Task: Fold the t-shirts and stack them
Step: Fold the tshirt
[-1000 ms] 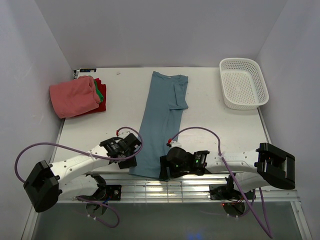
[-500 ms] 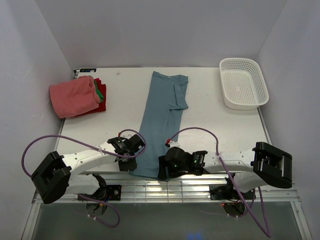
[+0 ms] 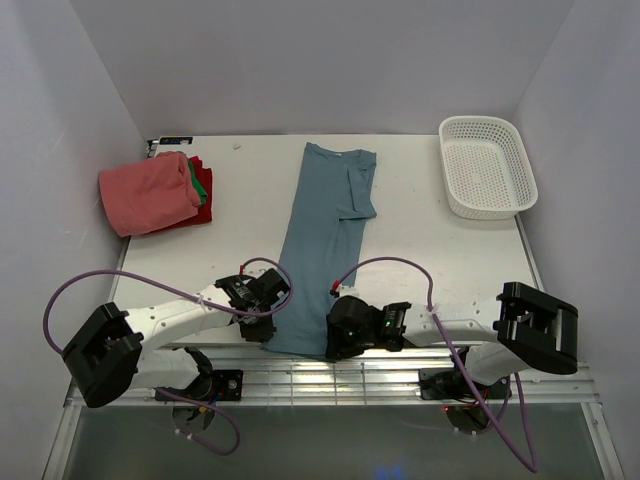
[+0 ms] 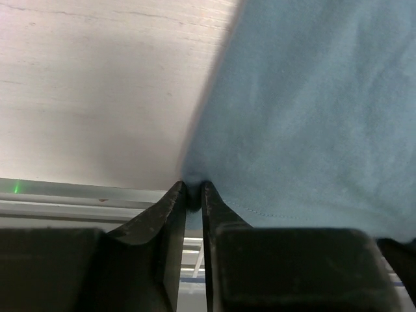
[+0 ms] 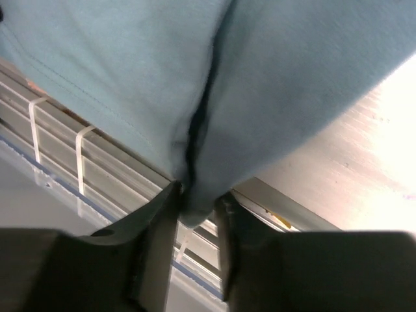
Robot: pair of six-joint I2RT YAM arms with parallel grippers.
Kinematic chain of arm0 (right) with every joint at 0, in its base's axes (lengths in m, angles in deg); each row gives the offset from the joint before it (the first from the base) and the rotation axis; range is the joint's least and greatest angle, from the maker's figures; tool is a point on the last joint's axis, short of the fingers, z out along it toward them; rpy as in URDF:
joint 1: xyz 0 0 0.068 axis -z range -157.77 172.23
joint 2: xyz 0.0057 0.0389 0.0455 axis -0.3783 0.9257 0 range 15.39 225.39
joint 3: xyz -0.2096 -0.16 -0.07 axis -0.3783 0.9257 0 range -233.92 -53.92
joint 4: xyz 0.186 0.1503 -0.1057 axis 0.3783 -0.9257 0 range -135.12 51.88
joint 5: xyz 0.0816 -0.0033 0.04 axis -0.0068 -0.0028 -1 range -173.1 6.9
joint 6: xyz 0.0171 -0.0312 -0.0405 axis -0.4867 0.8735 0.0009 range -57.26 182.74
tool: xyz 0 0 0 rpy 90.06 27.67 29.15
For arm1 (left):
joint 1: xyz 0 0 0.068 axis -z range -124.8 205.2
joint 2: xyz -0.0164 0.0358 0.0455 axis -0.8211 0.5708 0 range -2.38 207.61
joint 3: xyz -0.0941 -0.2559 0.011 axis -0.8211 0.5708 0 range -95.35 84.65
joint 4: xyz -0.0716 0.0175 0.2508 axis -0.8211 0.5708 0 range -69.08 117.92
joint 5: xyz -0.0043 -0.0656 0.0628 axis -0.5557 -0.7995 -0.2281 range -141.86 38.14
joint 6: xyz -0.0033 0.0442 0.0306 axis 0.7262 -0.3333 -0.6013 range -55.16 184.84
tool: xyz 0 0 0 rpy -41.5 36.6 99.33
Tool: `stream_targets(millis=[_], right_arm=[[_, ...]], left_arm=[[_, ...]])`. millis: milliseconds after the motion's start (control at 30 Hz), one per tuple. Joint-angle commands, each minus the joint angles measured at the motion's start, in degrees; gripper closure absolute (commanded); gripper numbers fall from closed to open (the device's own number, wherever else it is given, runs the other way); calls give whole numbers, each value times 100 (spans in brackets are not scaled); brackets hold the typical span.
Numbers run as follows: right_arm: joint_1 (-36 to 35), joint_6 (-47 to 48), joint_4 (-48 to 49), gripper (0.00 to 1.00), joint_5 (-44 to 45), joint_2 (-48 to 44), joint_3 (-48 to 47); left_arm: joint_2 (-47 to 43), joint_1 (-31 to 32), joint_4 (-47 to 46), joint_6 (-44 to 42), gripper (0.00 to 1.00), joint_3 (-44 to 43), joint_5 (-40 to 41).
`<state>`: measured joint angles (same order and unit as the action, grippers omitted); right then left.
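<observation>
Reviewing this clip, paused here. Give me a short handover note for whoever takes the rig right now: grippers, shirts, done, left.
Grippers: left gripper is shut on the near left hem corner of the teal shirt; right gripper is shut on its near right hem corner, with cloth bunched between the fingers.
Shirts: the teal shirt lies mid-table as a long strip, collar far. The pink shirt lies folded over the green shirt and red shirt, far left.
Done: lengthwise folds.
Left: probably fold hem toward collar, then stack it.

White arms (image 3: 165,318), black fingers (image 4: 162,224), purple cables (image 3: 390,260)
</observation>
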<state>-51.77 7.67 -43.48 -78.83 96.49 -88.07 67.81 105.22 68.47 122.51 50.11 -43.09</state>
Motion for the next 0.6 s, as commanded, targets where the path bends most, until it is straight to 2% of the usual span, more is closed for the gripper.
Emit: stream_targets(millis=[0,33,67,267,467,567], right_arm=[[-36,-74,-8,68,126,-85,101],[-45,-92,-52,86,153,-103,110],[-45,-109,-131,91,161,-129,128],[-106,-144,-579,92,258,-331,93],[-405,-241,-1071,92,205,-419,-55],[-545,-206,-1686,92,355,-499,-389]], left_arm=[[56,25,-281,-36,75,132,-253],[73,34,-299,-54,78,167,-297],[73,25,-325,-63,79,176,-341],[-128,34,-404,-133,90,220,-798],[-340,183,-466,-168,93,273,-1395],[-331,437,-615,-11,93,299,-1667]])
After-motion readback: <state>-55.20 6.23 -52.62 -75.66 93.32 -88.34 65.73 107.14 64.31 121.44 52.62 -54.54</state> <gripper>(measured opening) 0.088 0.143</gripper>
